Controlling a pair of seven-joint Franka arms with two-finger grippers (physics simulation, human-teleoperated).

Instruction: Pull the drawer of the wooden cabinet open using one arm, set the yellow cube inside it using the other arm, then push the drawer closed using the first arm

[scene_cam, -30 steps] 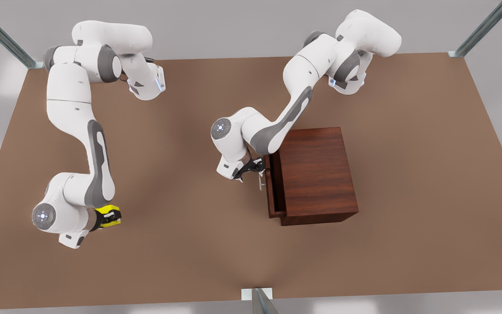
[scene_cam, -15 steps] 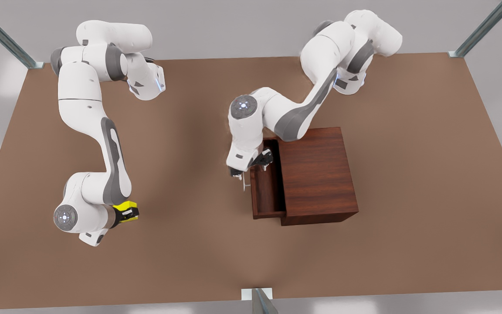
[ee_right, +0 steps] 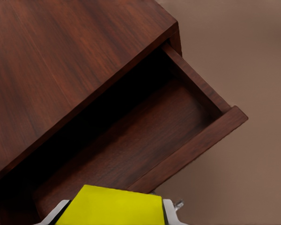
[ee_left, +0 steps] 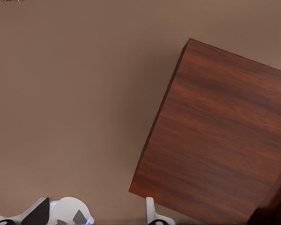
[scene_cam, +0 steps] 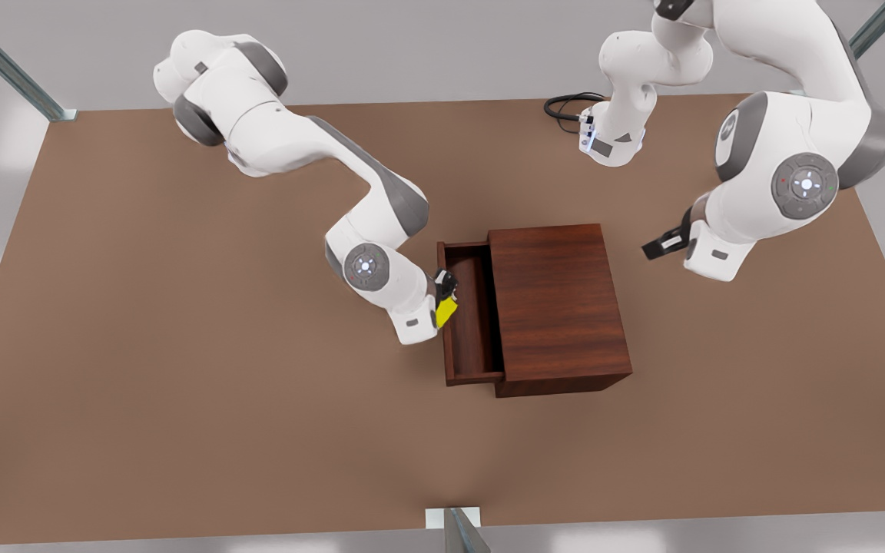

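**Carrying the cube to the open drawer**

Sitting mid-table, the cabinet has its drawer pulled out toward the front view's left, so the opening step looks done. The drawer is empty. The right gripper hovers at the drawer's front edge, clamped on the yellow cube, which the right wrist view shows just short of the tray. The left gripper waits well apart on the cabinet's far side; its fingers are parted. Left to do: dropping the cube inside, then pushing the drawer shut.
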